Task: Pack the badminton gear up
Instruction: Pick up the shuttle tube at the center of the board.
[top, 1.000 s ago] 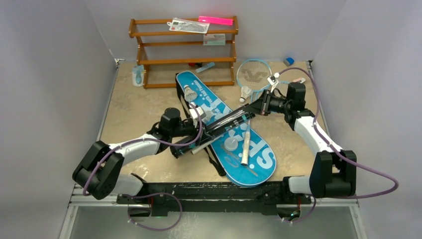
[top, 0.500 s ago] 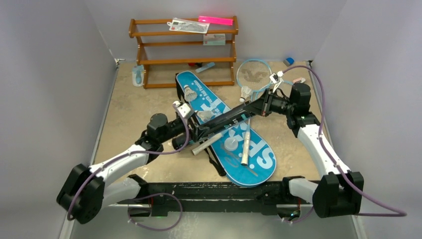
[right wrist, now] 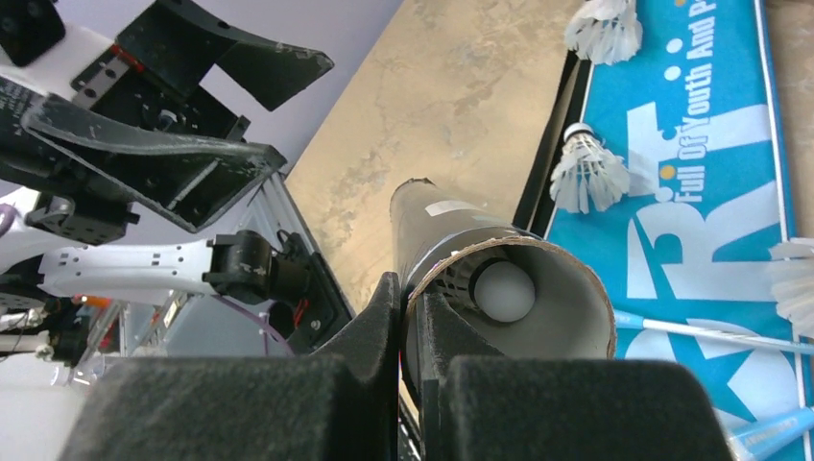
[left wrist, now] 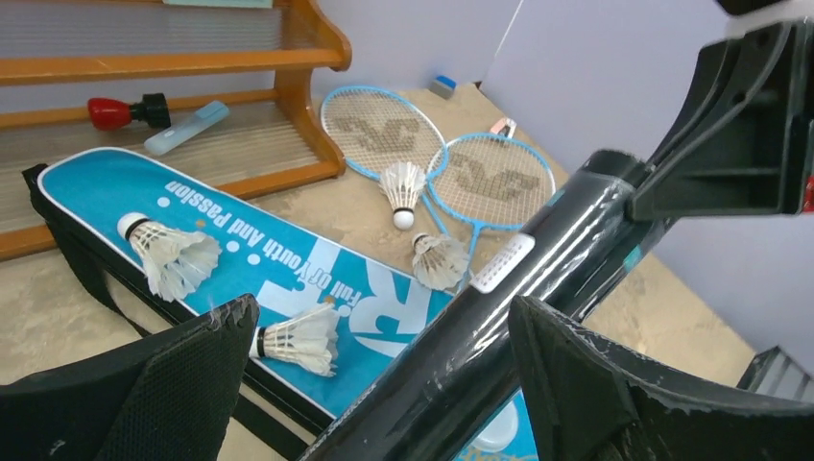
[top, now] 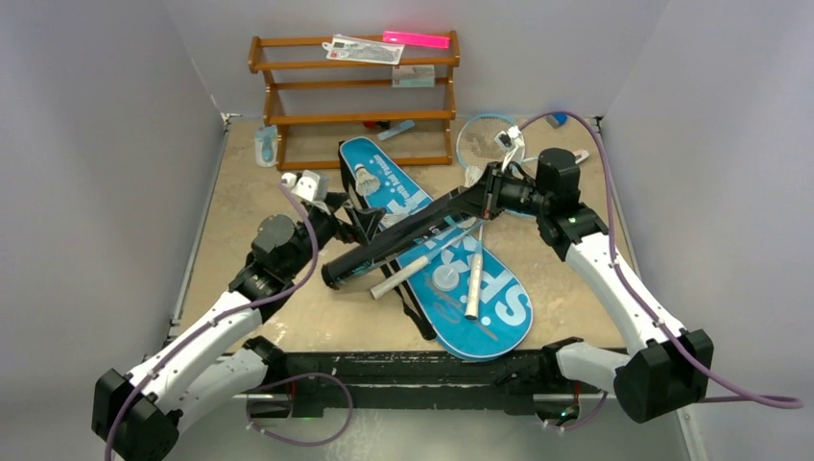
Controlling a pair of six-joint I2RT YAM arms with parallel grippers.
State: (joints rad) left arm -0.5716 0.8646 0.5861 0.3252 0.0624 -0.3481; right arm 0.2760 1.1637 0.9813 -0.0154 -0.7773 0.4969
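Observation:
My right gripper is shut on the rim of the long black tube, one finger inside the open mouth and one outside. It holds that end up; the tube slants down-left over the blue bag. A shuttlecock's white cork shows inside the tube. My left gripper is open and empty, raised beside the tube's middle. Two light-blue rackets lie behind the bag, handles on it. Loose shuttlecocks lie on the bag, others by the rackets.
The brown wooden rack stands at the back, with a pink strip on top and a red-capped item on its bottom shelf. A light-blue item lies left of the rack. A round white cap sits on the bag.
My left gripper has let go of the tube and drawn back, up and to the left, now open. My right gripper has lifted its end of the tube and moved it left.

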